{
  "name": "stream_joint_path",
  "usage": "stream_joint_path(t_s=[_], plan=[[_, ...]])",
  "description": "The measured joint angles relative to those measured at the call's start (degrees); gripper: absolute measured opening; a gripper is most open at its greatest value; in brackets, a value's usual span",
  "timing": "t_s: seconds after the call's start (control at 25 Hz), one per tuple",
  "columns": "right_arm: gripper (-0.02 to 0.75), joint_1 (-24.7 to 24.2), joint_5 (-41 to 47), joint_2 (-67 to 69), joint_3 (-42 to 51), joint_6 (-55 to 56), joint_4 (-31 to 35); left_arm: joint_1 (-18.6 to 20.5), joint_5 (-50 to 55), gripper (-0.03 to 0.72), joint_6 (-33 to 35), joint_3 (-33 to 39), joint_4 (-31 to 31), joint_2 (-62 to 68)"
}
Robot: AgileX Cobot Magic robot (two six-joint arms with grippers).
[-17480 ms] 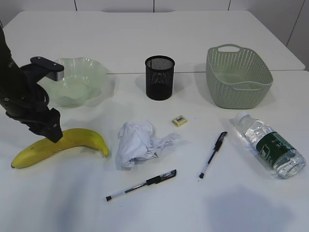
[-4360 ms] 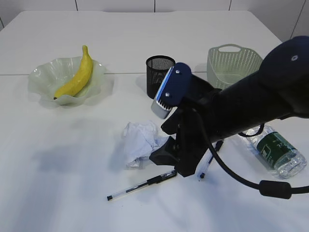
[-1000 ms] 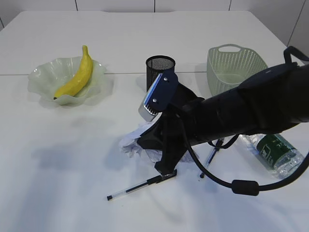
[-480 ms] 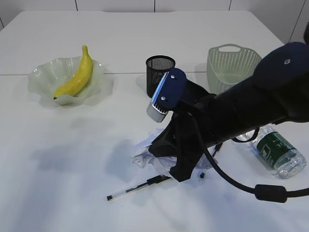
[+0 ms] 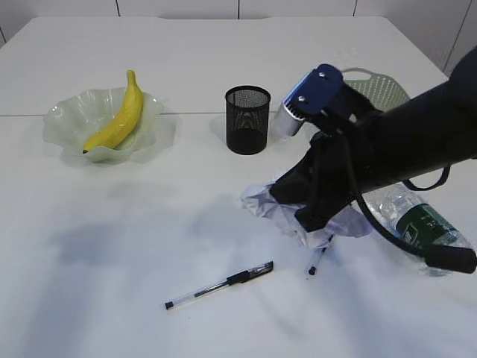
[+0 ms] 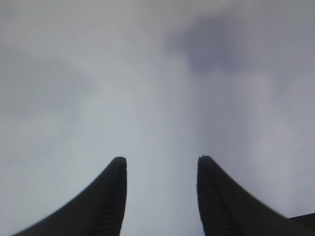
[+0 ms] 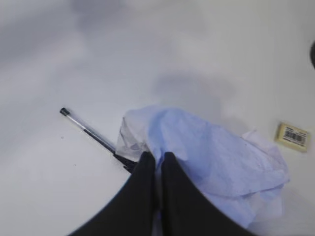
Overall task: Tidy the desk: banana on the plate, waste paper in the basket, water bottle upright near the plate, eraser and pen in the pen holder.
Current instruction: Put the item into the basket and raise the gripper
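White tabletop fills every view, with a seam running behind the pen holder, taken as the landmark.

Right of the holder, partly hidden by the arm, stands the green woven basket; rigid walls and a cut-out handle would make it easy to drop things into. Right and in front of the holder lies the water bottle on its side. It is judged smooth and prone to rolling, best taken around the middle; its dark green label carries pale marks too small to read. Far left of the holder, the banana is seen resting in the plate.

In front and to the right of the holder, the waste paper hangs crumpled from the right gripper, whose jaws are pinched tight on a fold. It is judged light, soft and liable to tear or slip.

Two pens are noted: one pen in front of the holder, another mostly under the paper; thin, stiff, best pinched mid-barrel.

The eraser, small and firm, bears a barcode, unreadable.

The left gripper is held partly apart, empty.
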Motion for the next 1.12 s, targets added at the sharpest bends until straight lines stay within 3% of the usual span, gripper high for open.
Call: stream_joint_path(t_s=[0.24,0.48,0.8,1.12], plan=[[-0.003,-3.4,-0.1,-0.8,0.1,1.1,-2.3,0.0,0.0,0.329,0.0,0.0,0.0,0.0],[-0.003,-3.9,-2.4,-0.8,0.1,1.9,-5.1,0.0,0.0,0.329,0.0,0.0,0.0,0.0],[-0.003,-4.8,-6.2,-0.9,0.1,9.0,-14.0,0.0,0.0,0.329,0.0,0.0,0.0,0.0],[-0.003,-9.9,-6.3,-0.9,-2.3,15.4,-16.3,0.0,-0.4,0.329,0.0,0.0,0.0,0.0]])
